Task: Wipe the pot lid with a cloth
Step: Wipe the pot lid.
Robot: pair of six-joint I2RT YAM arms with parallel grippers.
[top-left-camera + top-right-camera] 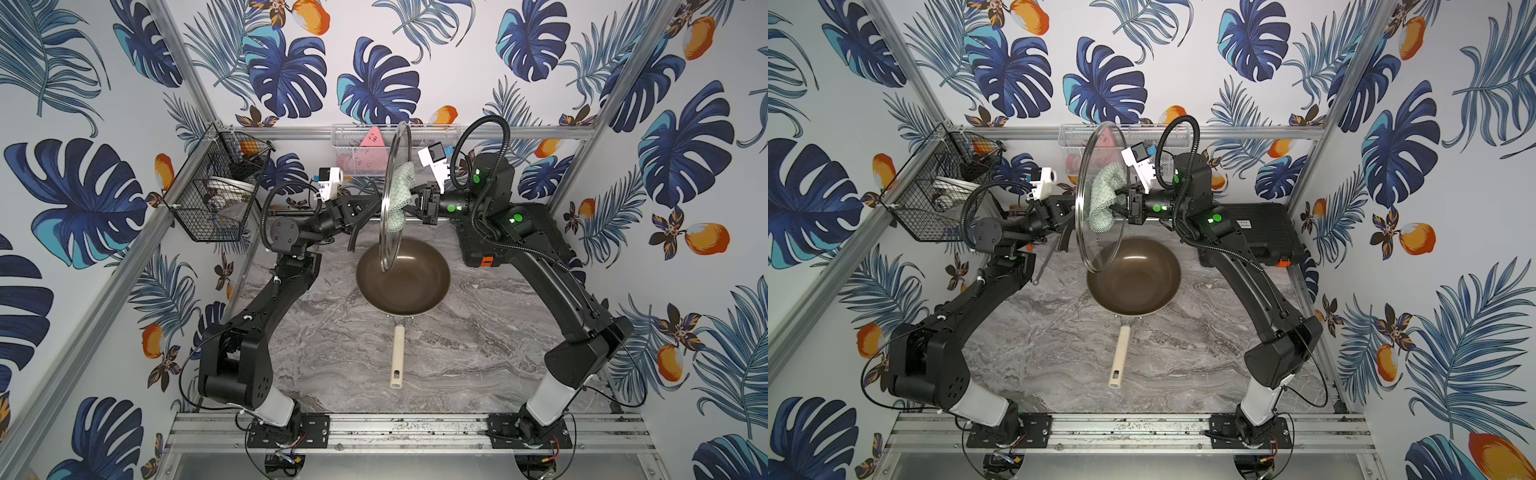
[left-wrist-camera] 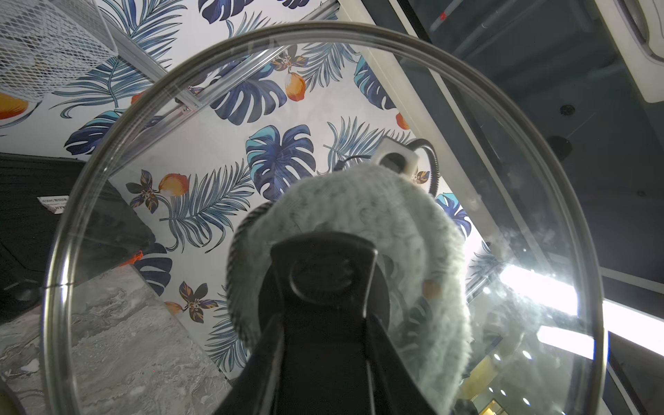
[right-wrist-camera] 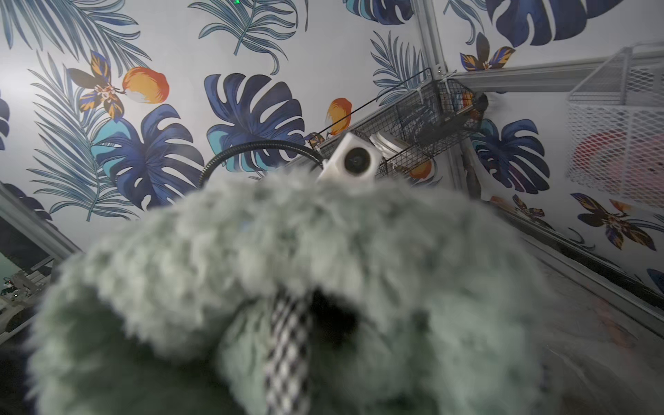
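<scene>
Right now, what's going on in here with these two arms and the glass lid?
The left gripper holds the pot lid by its black handle, standing it on edge in the air above the brown pan. The right gripper grips the cloth, bunched up against the lid's opposite face, so wiping looks under way. The pan sits empty on the marble table.

Desk (image 1: 332, 357): grey marble-pattern top. Brown pan (image 1: 409, 286) sits upright near centre, with its cream handle (image 1: 397, 357) pointing at the front rail (image 1: 415, 432). Black case (image 1: 1262, 228) lies flat in the back-right corner, apart from the pan.
</scene>
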